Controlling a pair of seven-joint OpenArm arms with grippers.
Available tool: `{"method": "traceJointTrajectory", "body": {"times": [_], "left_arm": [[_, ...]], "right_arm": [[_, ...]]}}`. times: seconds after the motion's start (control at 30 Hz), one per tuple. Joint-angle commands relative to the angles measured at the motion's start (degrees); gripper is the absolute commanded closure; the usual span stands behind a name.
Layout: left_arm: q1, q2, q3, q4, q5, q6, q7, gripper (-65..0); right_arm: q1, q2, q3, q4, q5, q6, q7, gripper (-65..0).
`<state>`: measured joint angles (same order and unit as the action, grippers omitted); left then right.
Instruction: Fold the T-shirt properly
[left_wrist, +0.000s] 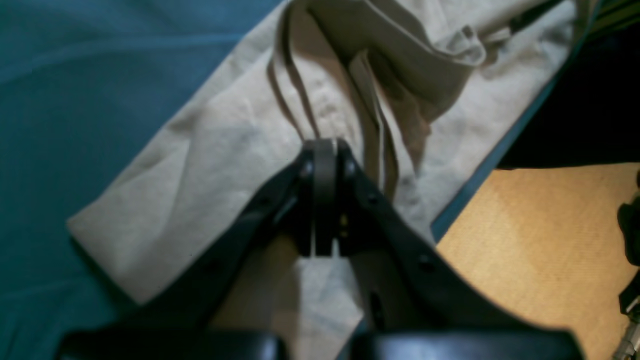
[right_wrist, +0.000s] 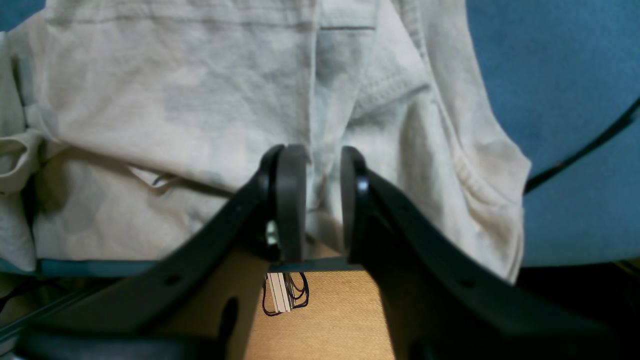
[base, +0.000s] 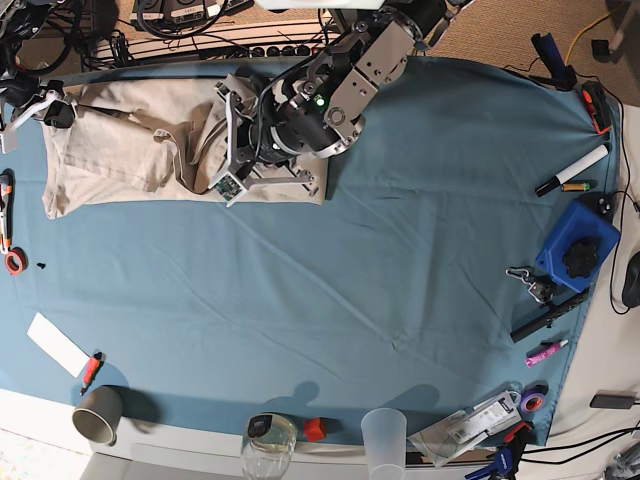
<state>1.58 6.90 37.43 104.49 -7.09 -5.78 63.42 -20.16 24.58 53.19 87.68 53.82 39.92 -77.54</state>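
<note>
The beige T-shirt (base: 110, 150) lies crumpled at the far left corner of the blue tablecloth (base: 400, 260). My left gripper (left_wrist: 325, 145) is shut, with its fingers pressed together over the cloth. The T-shirt (left_wrist: 225, 150) lies well below its tip, so it holds nothing. In the base view this left gripper (base: 222, 180) sits at the shirt's right part. My right gripper (right_wrist: 322, 165) stands at the table's edge, its fingers a little apart with nothing in the gap. The base view puts that right gripper (base: 45, 108) at the shirt's left end.
A marker (base: 570, 170), a blue box (base: 578, 245) and small tools line the right edge. A grey cup (base: 98, 412), a glass jar (base: 268, 440) and a clear cup (base: 383, 430) stand along the near edge. White paper (base: 55, 342) lies near left. Cables run behind the table.
</note>
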Motion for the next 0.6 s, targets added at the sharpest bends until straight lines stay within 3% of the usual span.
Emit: {"method": "traceJointTrajectory", "body": {"times": [0.0, 0.3, 0.4, 0.57], "left_arm": [[1.31, 1.11, 0.66, -0.59, -0.57, -0.04, -0.85, 0.0], [1.42, 0.79, 0.70, -11.82, -0.66, -0.92, -2.34, 0.0], [1.38, 1.01, 0.70, -11.80, -3.67, -1.18, -2.16, 0.0], [1.29, 1.05, 0.70, -11.58, -9.79, -6.34, -3.06, 0.0]], "right_arm": [[0.02, 1.46, 0.42, 0.72, 0.72, 0.08, 1.07, -13.0], [0.02, 1.46, 0.42, 0.72, 0.74, 0.08, 1.09, -13.0], [0.02, 1.46, 0.42, 0.72, 0.74, 0.08, 1.14, -13.0], [0.02, 1.46, 0.42, 0.72, 0.76, 0.08, 1.31, -13.0]]}}
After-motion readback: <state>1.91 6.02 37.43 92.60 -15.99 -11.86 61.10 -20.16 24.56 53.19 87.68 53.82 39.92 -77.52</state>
